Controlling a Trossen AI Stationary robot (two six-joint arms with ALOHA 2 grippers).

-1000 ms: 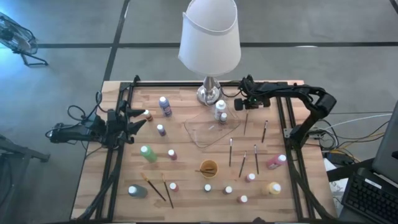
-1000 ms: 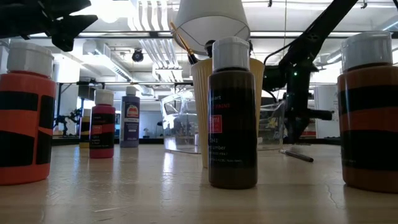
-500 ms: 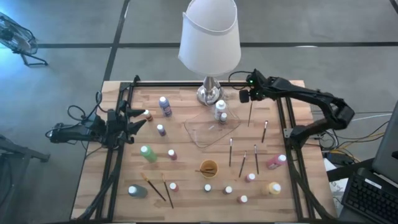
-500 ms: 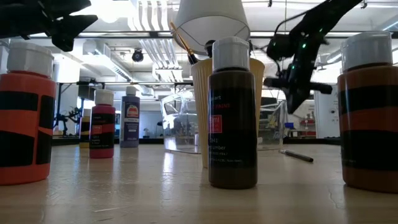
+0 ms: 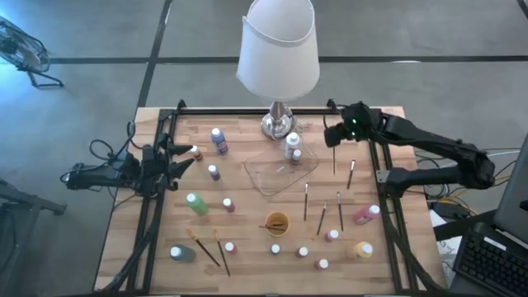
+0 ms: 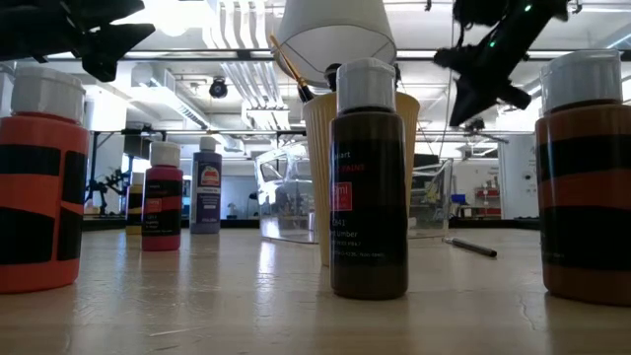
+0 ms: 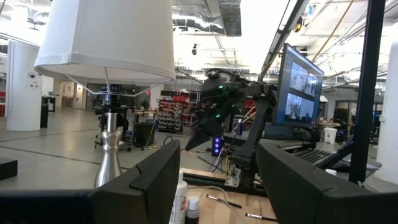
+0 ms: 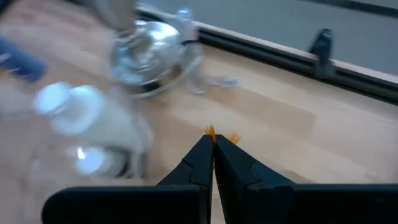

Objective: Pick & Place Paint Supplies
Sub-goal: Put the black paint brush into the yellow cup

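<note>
Wooden counter (image 5: pixel 247 239) first: at your near edge bottles (image 5: pixel 275 248) and brushes (image 5: pixel 339 211) lie scattered around the orange cup (image 5: pixel 275 222), some brushes already in it. Mid-counter, the clear tray (image 5: pixel 266 176) holds two bottles (image 5: pixel 294 153) at its far corner. Your left claw (image 5: pixel 183 157) waits at the left edge, fingers apart. Far right, your right claw (image 5: pixel 328 136) hangs pinched together, a thin brush (image 5: pixel 333 159) just below it; I cannot tell if it grips it. You seem mid-carry; next, aim for the cup.

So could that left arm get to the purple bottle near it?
Probably yes. The left gripper waits open at the table's left edge, and the purple bottle stands close by with bare wood between them; only a small bottle sits right at the fingertips.
</note>
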